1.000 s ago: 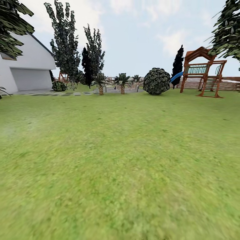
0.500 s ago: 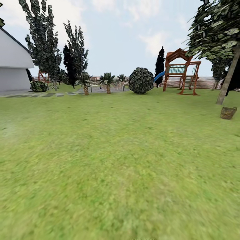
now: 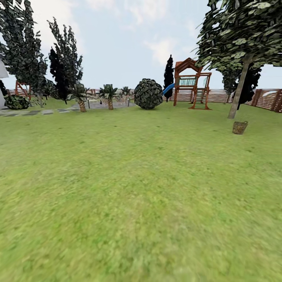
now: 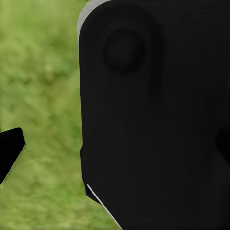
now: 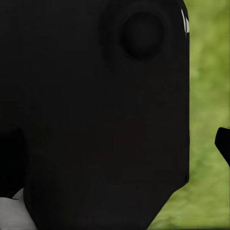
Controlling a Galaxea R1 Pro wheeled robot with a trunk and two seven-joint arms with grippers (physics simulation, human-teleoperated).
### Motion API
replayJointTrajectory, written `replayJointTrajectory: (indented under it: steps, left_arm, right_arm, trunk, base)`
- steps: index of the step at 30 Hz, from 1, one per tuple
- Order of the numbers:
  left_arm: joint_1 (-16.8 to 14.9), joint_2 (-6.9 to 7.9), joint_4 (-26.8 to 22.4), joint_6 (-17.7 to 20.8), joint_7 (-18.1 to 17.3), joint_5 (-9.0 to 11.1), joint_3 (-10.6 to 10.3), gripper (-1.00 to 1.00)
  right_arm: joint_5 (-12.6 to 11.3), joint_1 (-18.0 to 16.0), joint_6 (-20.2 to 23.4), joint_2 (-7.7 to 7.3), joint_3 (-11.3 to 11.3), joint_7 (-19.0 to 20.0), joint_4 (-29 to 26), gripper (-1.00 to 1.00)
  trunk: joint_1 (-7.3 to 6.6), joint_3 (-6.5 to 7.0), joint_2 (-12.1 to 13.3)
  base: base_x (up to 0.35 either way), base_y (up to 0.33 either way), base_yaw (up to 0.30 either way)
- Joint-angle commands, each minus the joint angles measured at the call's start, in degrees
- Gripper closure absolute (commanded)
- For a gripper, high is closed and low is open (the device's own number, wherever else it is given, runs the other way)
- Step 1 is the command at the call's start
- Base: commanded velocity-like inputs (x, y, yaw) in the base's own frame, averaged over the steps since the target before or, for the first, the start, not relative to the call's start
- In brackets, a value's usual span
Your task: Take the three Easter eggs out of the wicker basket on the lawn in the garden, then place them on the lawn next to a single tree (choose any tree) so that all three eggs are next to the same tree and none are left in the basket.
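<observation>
Swinging right, my head view has slid the wicker basket (image 3: 239,127) in from the far-right edge; it sits far off on the lawn (image 3: 133,188), just beside the slim tree (image 3: 239,92), fence (image 3: 270,100) behind. Eggs too small to make out. Both wrist views give dark housing over grass, so I cannot tell how either arm's jaws stand.

We see the wicker basket (image 3: 239,127) upright on the lawn (image 3: 133,188), brown woven, tapering toward its base, just beside the foot of the tree (image 3: 239,88) and on the near side of it. The tree has a slim pale trunk, leaning slightly, with speckled green-and-cream foliage above. Basket is too far off for us to tell what's inside.
</observation>
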Motion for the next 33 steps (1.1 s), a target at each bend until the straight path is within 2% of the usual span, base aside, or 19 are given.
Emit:
replayJointTrajectory:
  steps: [1,33]
  left_arm:
    - [-0.03,0.01,0.04,-0.18,-0.02,0.01,0.02,-1.00]
    - [-0.03,0.01,0.04,-0.19,-0.02,0.01,-0.02,-1.00]
  right_arm:
    - [-0.09,0.00,-0.02,-0.01,-0.42,0.21,-0.06,-1.00]
    - [-0.09,0.00,-0.02,0.01,-0.50,0.30,0.11,-1.00]
  trunk:
    - [0.00,-0.08,-0.03]
    - [0.00,-0.88,-0.03]
  base:
    - [0.000,0.000,-0.284]
    - [0.000,0.000,-0.283]
